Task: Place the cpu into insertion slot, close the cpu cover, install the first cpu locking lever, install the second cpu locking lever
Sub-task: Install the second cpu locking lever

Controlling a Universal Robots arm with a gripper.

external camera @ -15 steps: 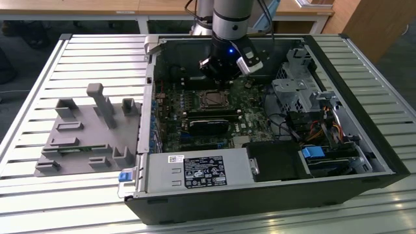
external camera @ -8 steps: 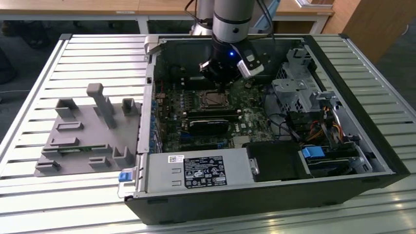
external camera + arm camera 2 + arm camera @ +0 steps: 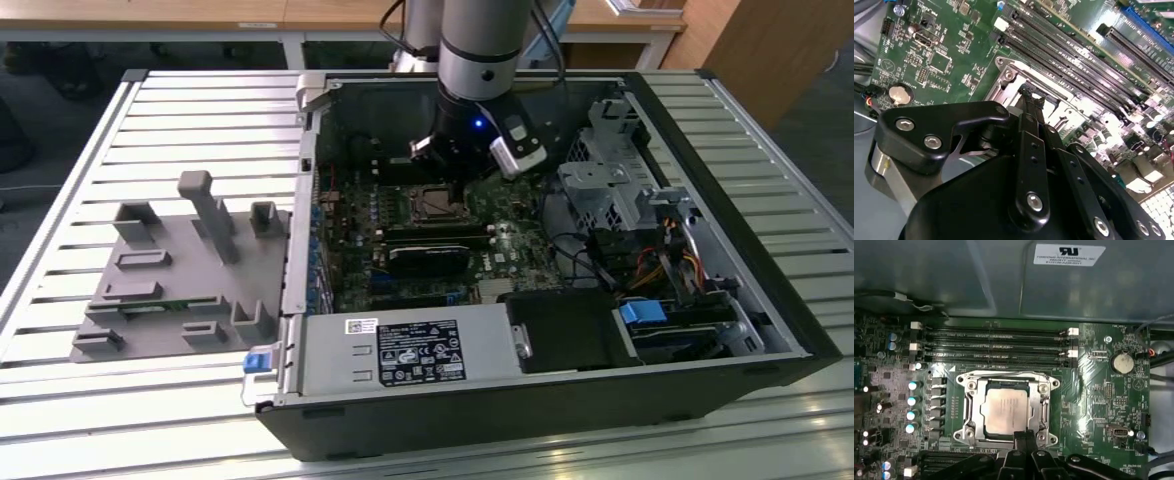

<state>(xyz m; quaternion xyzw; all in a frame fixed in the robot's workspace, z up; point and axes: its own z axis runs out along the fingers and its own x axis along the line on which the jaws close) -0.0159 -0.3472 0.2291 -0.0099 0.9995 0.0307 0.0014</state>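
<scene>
Gleaming square cpu (image 3: 1006, 411) under cover (image 3: 972, 412).

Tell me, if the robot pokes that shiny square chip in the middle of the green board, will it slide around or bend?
Probably neither. The cpu looks like a flat, stiff piece with a metal top, so bending seems unlikely. The cpu cover frames its edges, which should keep it from sliding. The gripper sits at the cover's edge. The top looks smooth, so maybe slippery.
</scene>
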